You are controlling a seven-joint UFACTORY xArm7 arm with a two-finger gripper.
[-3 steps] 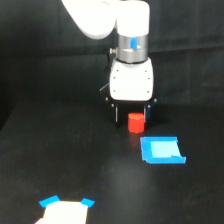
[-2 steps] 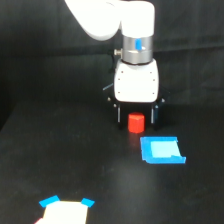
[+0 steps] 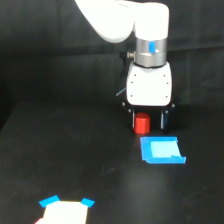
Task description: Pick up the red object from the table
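We see the glossy white, smooth-shelled xArm6 arm (image 3: 125, 20) curving down from the top of the exterior view to a silvery wrist ring with a small blue mark, then to a rounded, boxy white gripper body. Below it the gripper (image 3: 148, 120) shows dark finger parts at either side, one near the left lower corner and one at the right.

The small, chunky red-orange block with a blunt, roughly cylindrical outline (image 3: 141, 123) sits on the wide, flat, matte black table (image 3: 60, 155), directly at six o'clock from the gripper body and between the two dark fingers. We can tell that the fingers are not closed on the block; a dark gap shows between it and the right finger.

At about five o'clock from the block, close beside it but apart, lies a flat bright blue square sheet (image 3: 161, 150) with a paler centre. Far off at seven o'clock, at the bottom edge, a pale card with blue corners (image 3: 65, 210) lies flat.
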